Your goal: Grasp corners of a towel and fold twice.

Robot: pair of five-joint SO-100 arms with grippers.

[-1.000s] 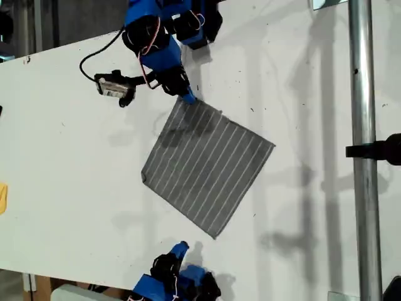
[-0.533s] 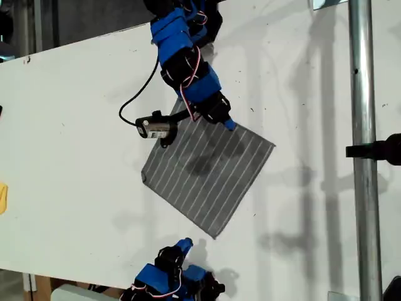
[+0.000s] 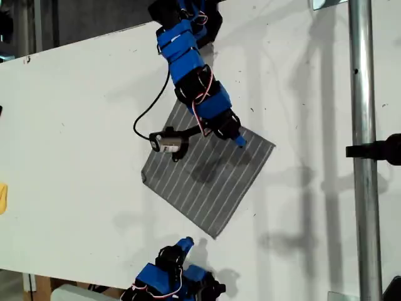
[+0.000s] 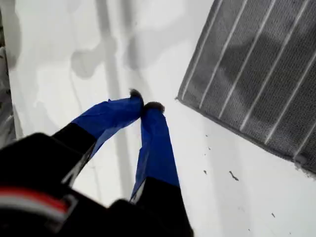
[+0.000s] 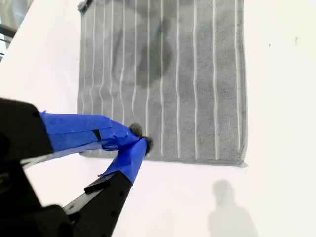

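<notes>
Grey white-striped cloth towel (image 3: pixel 207 182) lay flat. My second gripper (image 3: pixel 240 142), tips pressed together and empty, had swung from twelve o'clock toward its three-o'clock corner (image 3: pixel 273 146). My first gripper (image 4: pixel 144 106), likewise closed, held nothing, so I judged grasping was still ahead.

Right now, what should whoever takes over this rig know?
My first gripper: shut, empty, over the bare table beside a towel corner.
My second gripper: shut, tips at one edge of the towel, no cloth visibly lifted.
Towel: flat, fully spread out, mid-table.
Done: nothing; no fold made.
Left: grasp corners, fold twice.
</notes>
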